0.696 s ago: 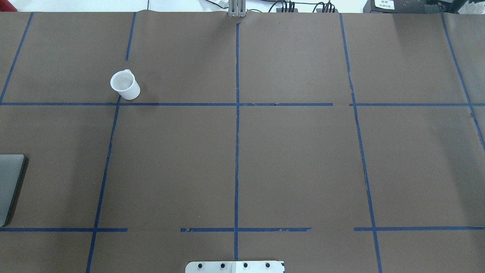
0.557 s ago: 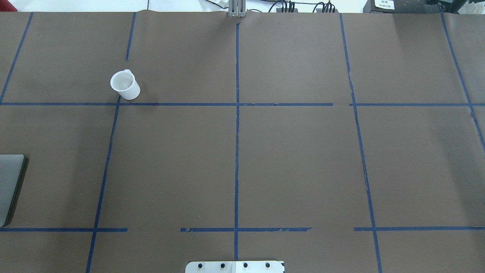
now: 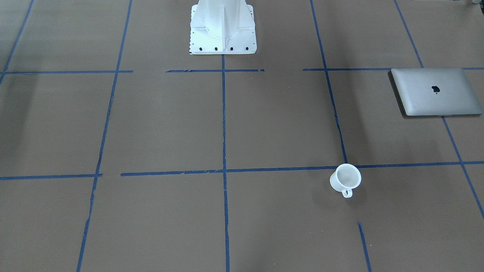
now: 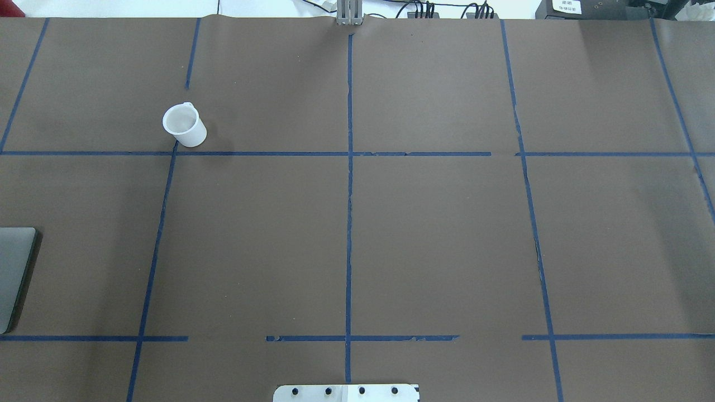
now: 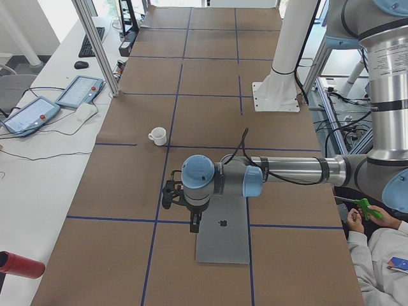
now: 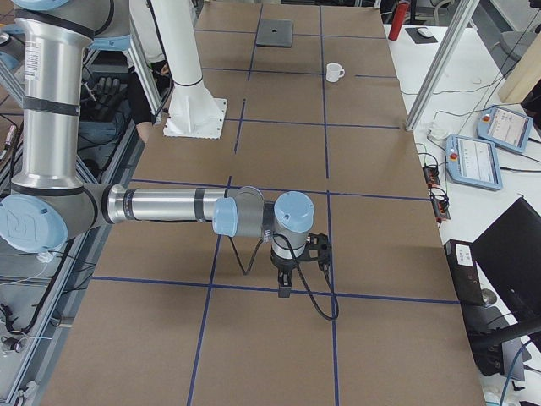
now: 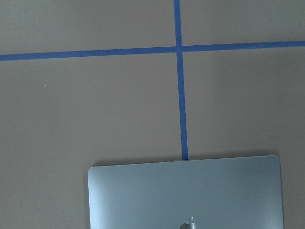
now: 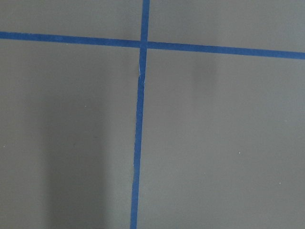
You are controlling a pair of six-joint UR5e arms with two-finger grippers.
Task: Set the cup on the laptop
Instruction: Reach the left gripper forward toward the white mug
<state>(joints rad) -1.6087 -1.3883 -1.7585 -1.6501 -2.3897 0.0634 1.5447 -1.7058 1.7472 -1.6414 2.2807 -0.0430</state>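
Exterior front-facing view: the cup (image 3: pixel 345 178) stands upright on the brown table (image 3: pixel 264 124), well apart from the closed laptop (image 3: pixel 435 92). The left gripper (image 5: pixel 193 224) hangs near the laptop and the right gripper (image 6: pixel 283 288) above the table — whether either is spread or pressed together cannot be told.

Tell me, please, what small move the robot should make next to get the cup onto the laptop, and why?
Probably swing the left end effector from over the laptop towards the cup. The cup stands upright on the table, apart from the laptop and with nothing gripping it, in the same half of the table as that end effector.
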